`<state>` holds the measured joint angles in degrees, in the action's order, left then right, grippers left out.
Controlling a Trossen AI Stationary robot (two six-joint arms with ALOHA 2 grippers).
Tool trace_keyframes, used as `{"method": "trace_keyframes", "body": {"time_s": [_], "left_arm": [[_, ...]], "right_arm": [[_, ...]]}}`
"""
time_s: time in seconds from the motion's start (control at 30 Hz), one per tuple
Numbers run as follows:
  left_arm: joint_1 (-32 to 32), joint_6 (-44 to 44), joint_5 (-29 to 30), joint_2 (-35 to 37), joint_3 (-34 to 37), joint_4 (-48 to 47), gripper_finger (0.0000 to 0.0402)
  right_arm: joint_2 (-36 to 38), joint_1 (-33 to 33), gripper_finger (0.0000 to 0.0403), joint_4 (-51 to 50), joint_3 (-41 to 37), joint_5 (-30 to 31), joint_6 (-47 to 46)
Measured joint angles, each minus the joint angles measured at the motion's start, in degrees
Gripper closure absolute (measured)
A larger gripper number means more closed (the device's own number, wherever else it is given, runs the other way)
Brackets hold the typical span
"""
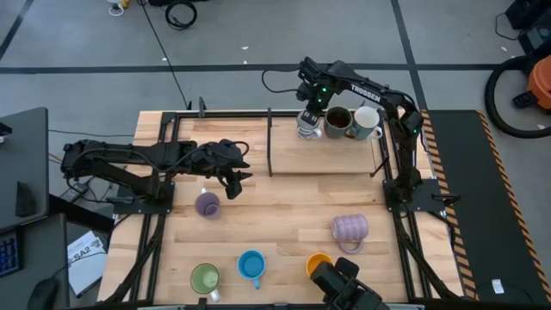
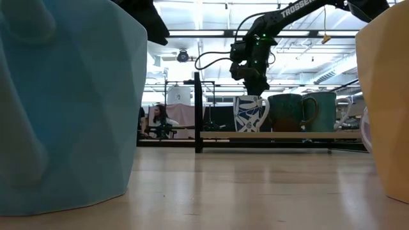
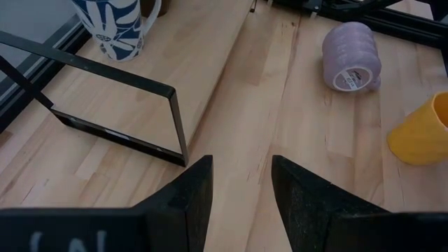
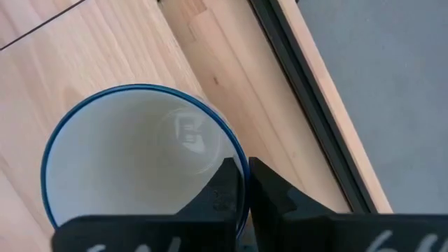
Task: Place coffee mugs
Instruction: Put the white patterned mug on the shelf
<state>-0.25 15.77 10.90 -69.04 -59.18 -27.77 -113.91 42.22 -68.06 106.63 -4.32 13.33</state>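
Observation:
On the raised wooden shelf (image 1: 327, 155) at the table's far side, a white mug with a blue pattern (image 2: 250, 114) stands in a row with a dark brown mug (image 1: 337, 121) and a green mug (image 1: 366, 123). My right gripper (image 4: 241, 171) is shut on the patterned mug from above. My left gripper (image 3: 241, 168) hangs open over the table's left middle, holding nothing, near a small lilac mug (image 1: 207, 204). A ribbed lavender mug (image 1: 350, 228) lies on its side. Green (image 1: 205, 278), blue (image 1: 250, 265) and orange (image 1: 319, 263) mugs stand near the front edge. My right gripper pinches the patterned mug's blue-edged rim (image 4: 241, 157) between its two fingers, one finger (image 4: 225, 183) inside the mug and one (image 4: 273, 185) outside. The fingers point steeply down from above. The mug stays upright, its base level with the shelf board.
A black metal frame (image 3: 119, 98) borders the shelf's left end and the table's far edge. Bare wood lies between the shelf and the front row of mugs. A camera mount (image 1: 344, 288) sits at the front edge.

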Motion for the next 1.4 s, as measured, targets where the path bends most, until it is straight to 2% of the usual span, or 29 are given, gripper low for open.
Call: {"method": "trace_keyframes", "body": {"time_s": [0.27, 1.03, 1.17, 1.4], "left_arm": [[0.00, 0.00, 0.00, 0.00, 0.00, 0.00, 0.0248], [0.00, 0.00, 0.00, 0.00, 0.00, 0.02, 0.0248], [0.00, 0.00, 0.00, 0.00, 0.00, 0.02, 0.0248], [0.00, 0.00, 0.00, 0.00, 0.00, 0.02, 0.0248]], "right_arm": [[0.02, 0.02, 0.0368, -3.54, 0.07, 2.84, 0.22], [0.02, 1.29, 0.0364, -2.41, 0.00, 3.29, 0.39], [-0.08, 1.29, 0.0342, -2.26, -0.03, 3.78, 0.39], [-0.15, 1.31, 0.0271, -2.28, -0.07, 3.81, 0.39]]}}
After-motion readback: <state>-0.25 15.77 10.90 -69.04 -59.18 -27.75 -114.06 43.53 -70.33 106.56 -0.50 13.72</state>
